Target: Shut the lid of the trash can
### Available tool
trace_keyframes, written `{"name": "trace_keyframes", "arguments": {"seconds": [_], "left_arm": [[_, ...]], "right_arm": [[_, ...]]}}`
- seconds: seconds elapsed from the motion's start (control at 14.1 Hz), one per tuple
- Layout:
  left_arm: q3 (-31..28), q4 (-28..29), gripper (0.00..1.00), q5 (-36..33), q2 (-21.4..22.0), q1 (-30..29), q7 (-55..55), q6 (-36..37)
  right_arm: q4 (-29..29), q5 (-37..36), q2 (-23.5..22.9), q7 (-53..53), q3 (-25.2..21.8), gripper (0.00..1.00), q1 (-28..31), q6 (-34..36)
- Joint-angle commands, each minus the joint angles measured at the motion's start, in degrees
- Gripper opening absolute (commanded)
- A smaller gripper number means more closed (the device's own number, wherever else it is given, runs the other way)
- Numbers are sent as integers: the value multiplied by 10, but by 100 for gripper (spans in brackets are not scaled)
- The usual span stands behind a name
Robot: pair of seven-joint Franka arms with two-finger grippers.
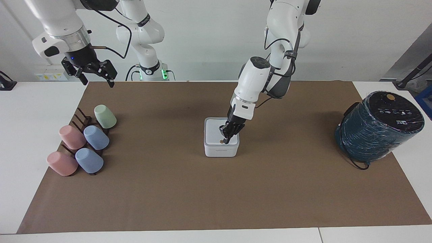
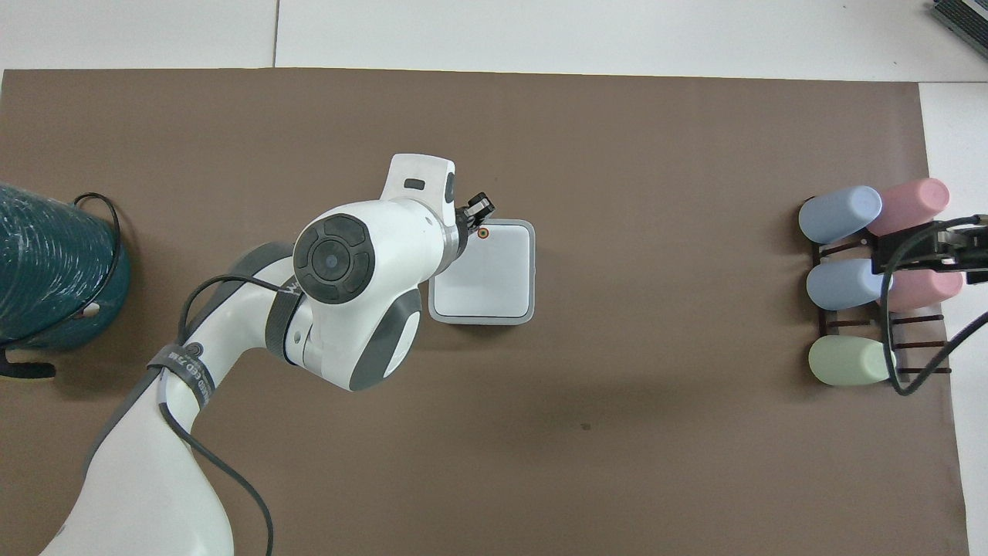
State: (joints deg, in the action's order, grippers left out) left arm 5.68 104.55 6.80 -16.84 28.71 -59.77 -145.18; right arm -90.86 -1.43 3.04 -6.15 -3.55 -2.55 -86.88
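Arm and claw pose

You see the left arm reaching forward and angled steeply down, its left claw [image 1: 226, 139] pointing downward with fingertips together, closed on nothing. The right arm waits, raised at its own end of the tabletop, its right claw [image 1: 98, 78] hanging downward with fingers spread apart.
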Motion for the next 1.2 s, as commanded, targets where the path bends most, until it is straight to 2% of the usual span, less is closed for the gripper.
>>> {"name": "trace_keyframes", "arguments": {"seconds": [0.0,0.21,0.35,0.64,0.85,1.13], "left_arm": [[-2,-56,0,-2,36,-21,17,141],[-2,-141,0,-3,44,-56,55,295],[-2,-147,0,-7,74,-84,94,341],[-5,-150,0,-8,138,-174,276,455],[-3,-150,0,-23,160,-220,382,496],[-4,-150,0,-77,165,-233,488,536]], "right_arm": [[-7,10,8,15,2,100,5,-1],[-7,10,8,15,2,100,5,-1],[-7,10,8,15,2,100,5,-1],[-7,10,8,15,2,100,5,-1],[-7,10,8,15,2,100,5,-1],[-7,10,8,15,2,100,5,-1]]}}
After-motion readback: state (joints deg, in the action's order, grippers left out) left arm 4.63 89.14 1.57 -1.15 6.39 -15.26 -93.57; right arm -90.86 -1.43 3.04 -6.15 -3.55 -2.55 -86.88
